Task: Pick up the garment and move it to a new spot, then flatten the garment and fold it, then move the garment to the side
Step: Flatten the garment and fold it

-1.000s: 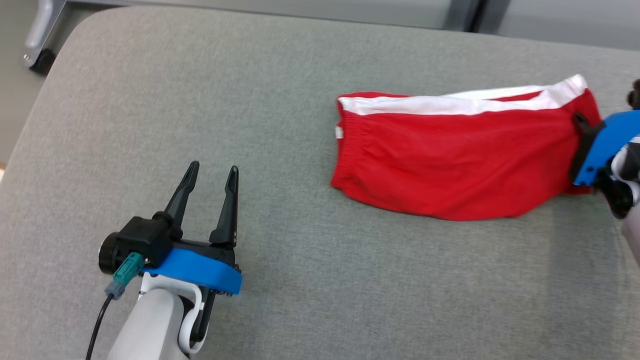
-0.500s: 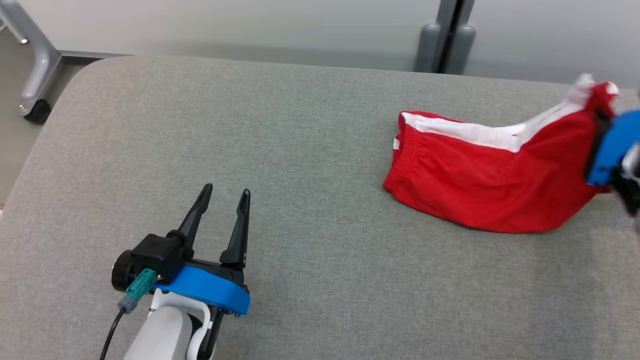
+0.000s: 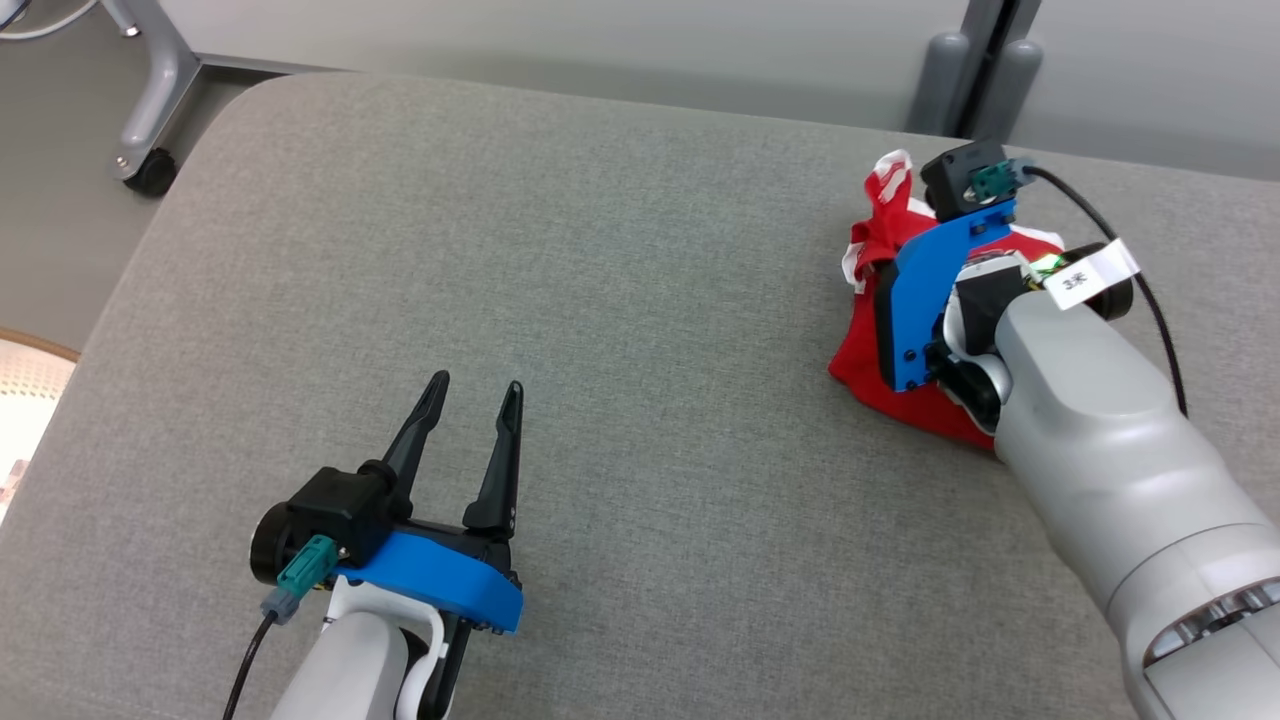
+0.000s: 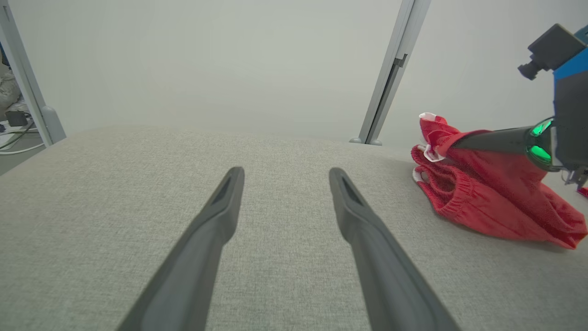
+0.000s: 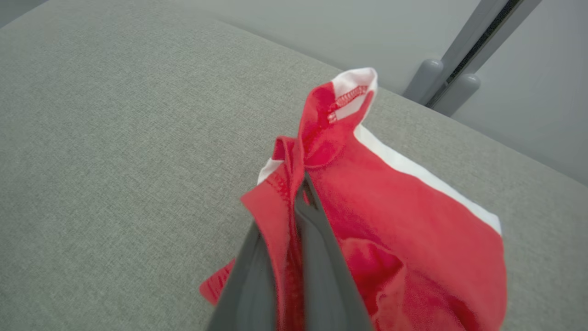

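Observation:
The garment (image 3: 858, 362) is a pair of red shorts with a white side stripe, bunched up at the far right of the grey padded surface (image 3: 600, 300). My right gripper (image 5: 298, 186) is shut on a hem of the garment (image 5: 390, 207) and holds that edge raised, while the rest sags onto the padding. In the left wrist view the garment (image 4: 487, 193) hangs from the right gripper (image 4: 452, 143) at the right side. My left gripper (image 3: 476, 390) rests low over the near left of the surface, open, with nothing between its fingers (image 4: 220, 207).
A grey frame leg with a caster (image 3: 150, 170) stands beyond the surface's far left corner. A grey post (image 3: 975, 90) rises against the pale wall behind the garment. The surface's rounded left edge (image 3: 90, 330) drops to the floor.
The head camera has shifted. My right gripper has lifted the garment's right end and carried it left over the rest, so the flat shorts are now bunched. The left gripper stays open.

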Available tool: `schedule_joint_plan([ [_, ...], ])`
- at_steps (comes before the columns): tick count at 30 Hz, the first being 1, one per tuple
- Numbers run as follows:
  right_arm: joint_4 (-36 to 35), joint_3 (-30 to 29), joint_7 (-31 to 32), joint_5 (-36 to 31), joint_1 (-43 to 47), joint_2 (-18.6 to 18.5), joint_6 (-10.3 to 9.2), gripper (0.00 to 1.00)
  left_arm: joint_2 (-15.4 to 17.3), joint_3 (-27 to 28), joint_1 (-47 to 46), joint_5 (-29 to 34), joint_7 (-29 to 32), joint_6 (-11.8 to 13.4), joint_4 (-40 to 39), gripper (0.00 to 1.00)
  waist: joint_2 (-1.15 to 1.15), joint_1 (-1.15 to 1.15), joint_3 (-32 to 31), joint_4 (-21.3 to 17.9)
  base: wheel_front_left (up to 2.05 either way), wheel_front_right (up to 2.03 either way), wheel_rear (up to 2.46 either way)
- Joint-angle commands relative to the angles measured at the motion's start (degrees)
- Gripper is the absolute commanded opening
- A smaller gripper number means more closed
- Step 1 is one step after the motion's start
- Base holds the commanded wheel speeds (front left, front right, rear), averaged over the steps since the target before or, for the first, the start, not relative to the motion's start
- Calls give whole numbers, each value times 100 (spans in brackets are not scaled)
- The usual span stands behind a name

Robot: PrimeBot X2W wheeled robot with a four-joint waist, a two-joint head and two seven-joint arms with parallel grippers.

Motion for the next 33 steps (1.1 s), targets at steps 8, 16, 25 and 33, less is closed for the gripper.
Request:
schedule_joint_plan([
  [8, -206, -286, -126, 205, 90, 255, 2, 100, 6, 41, -107, -45, -34, -3, 62, 100, 0, 0, 18, 32, 0, 0, 0],
  [16, -617, -658, -698, 353, 192, -388, 1, 100, 56, 59, 22, -27, -40, 32, 64, 100, 0, 0, -207, -190, 0, 0, 0],
  [25, -268, -797, -922, -123, 989, -992, 2, 95, 110, 5, 19, -24, -34, 42, 50, 100, 0, 0, -247, -288, 0, 0, 0],
  [33, -416, -505, -1022, -455, 1267, -345, 2, 0, 185, -27, -118, 4, -9, 80, 31, 100, 0, 0, -136, -283, 0, 0, 0],
])
